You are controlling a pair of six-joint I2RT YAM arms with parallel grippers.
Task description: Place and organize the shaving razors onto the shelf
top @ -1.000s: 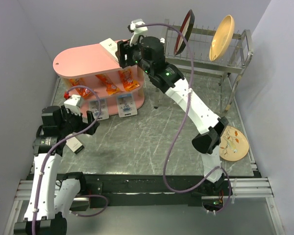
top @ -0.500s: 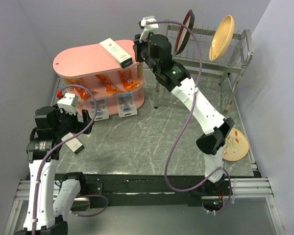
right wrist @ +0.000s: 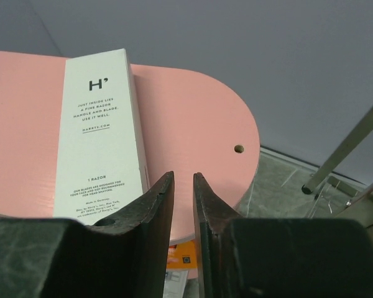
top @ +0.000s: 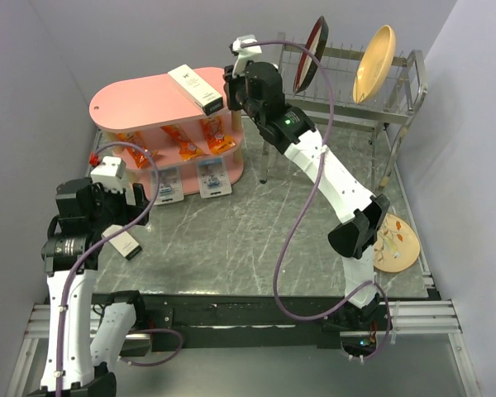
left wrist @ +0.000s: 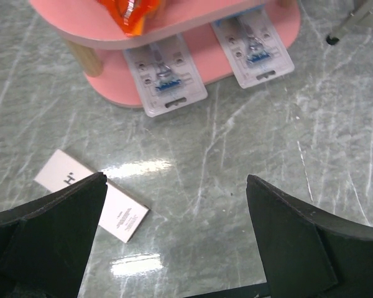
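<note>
The pink shelf (top: 140, 99) stands at the back left. Two clear blister packs with razors (top: 167, 184) (top: 213, 175) lie on its bottom board, and the left wrist view shows them too (left wrist: 165, 74) (left wrist: 255, 46). A white box marked "1 razor" (right wrist: 102, 130) lies flat on the top board (right wrist: 193, 118). My right gripper (right wrist: 183, 177) hovers just right of that box with its jaws nearly together and nothing between them. A second white box (left wrist: 93, 202) lies on the table. My left gripper (left wrist: 177, 236) hangs wide open above the table beside it, holding nothing.
Orange snack packets (top: 190, 142) fill the middle tier. A metal dish rack (top: 355, 107) at the back right holds a dark red plate (top: 311, 54) and a tan plate (top: 374, 51). Another plate (top: 394, 242) lies on the table at the right. Walls close in on both sides.
My right gripper has let go of the white box on the top board, drawn back to the right and closed its jaws. The left arm has shifted slightly left.
</note>
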